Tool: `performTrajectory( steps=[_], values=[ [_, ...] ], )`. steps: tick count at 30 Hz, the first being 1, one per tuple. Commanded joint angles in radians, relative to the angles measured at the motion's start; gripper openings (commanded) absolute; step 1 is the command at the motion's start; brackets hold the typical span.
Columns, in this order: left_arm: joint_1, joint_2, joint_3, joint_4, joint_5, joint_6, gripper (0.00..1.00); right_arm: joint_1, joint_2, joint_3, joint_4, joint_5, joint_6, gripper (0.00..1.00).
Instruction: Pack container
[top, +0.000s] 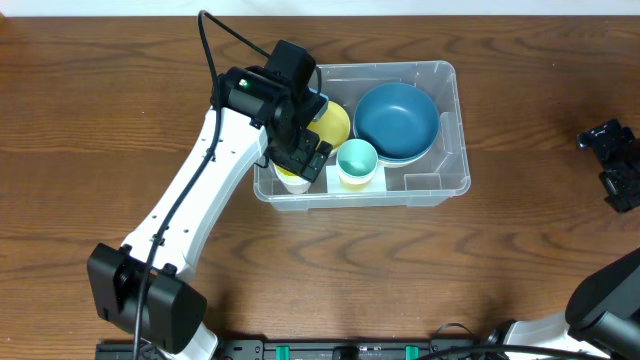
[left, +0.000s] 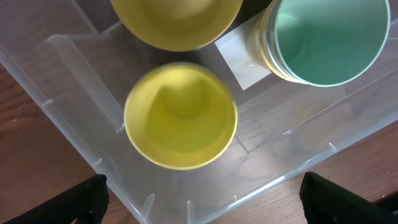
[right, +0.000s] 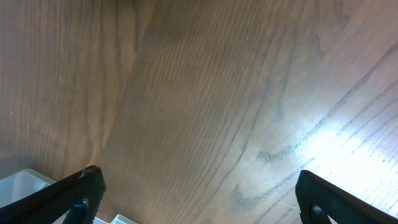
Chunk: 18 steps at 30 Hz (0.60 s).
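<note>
My left jaws hang spread wide and empty straight above the yellow cup (left: 180, 118), which stands in the near-left corner of the container (top: 452, 178). It lies long-ways left to right on the table (top: 90, 110); my right jaws, also spread and empty, sit well off right.

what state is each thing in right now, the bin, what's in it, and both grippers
container: upright, lidless, partly filled
blue bowl: upright in container, empty
yellow bowl: upright in container
yellow cup: upright in container, empty
mint cup: upright in container, empty
left gripper: open above yellow cup, holding nothing
right gripper: open over table, holding nothing
</note>
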Motion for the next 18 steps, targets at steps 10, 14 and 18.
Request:
performTrajectory(
  steps=[10,14,18],
  values=[
    [0.055,-0.329,0.045,-0.051,-0.005,-0.103,0.98,-0.007,0.004,0.005,-0.001,0.001,0.014,0.99],
    [0.055,-0.471,0.045,-0.064,-0.005,-0.103,0.98,-0.007,0.004,0.005,-0.001,0.001,0.014,0.99],
    [0.055,-0.603,0.045,-0.080,-0.005,-0.103,0.98,-0.007,0.004,0.005,-0.001,0.001,0.014,0.99]
  ],
)
